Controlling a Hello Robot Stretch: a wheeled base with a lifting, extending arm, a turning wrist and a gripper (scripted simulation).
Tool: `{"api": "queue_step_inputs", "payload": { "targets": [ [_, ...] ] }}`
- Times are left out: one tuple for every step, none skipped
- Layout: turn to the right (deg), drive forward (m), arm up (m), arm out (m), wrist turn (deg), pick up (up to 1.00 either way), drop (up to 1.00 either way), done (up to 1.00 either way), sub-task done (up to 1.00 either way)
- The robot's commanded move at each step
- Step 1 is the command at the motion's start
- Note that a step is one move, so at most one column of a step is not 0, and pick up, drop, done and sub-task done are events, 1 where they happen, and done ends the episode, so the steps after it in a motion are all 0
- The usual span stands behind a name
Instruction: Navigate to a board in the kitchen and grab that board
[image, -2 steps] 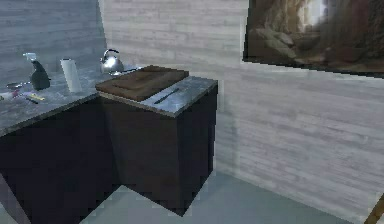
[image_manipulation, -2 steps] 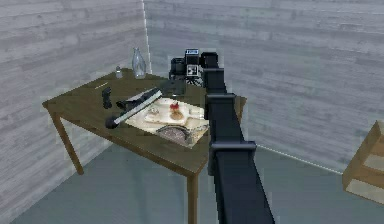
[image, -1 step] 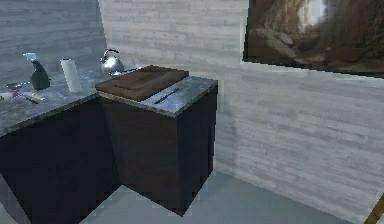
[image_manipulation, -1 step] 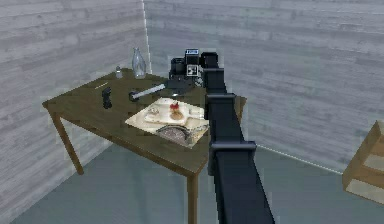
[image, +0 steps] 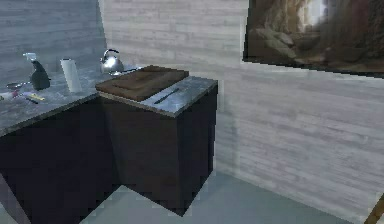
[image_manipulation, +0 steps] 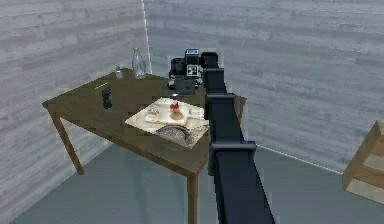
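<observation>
The arm (image_manipulation: 232, 150) stretches over a wooden surface (image_manipulation: 80, 105) to the pincer (image_manipulation: 180, 72) (its spread, and whether it holds anything, I cannot tell). Ahead, the brown board (image: 145, 82) lies flat on a grey-topped surface (image: 195, 93), with a kettle (image: 110, 62) beyond at its left. Best to drive close, then turn the arm's side toward it.

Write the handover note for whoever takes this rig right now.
Gripper: out at the arm's far end above the wooden table in the arm side view. With the table's things behind it, I cannot tell whether it holds anything.
Board: dark brown, lying flat on the grey countertop of the dark cabinet, left of middle in the forward view.
Done: the board is in sight ahead.
Left: probably turn so the arm side faces that counter, then grab the board.
</observation>
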Motion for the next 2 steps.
{"api": "queue_step_inputs", "payload": {
  "targets": [
    [0.0, 0.00, 0.00, 0.00, 9.0, 0.00, 0.00, 0.00, 0.00],
    [0.0, 0.00, -0.30, 0.00, 0.0, 0.00, 0.00, 0.00, 0.00]
  ]
}}
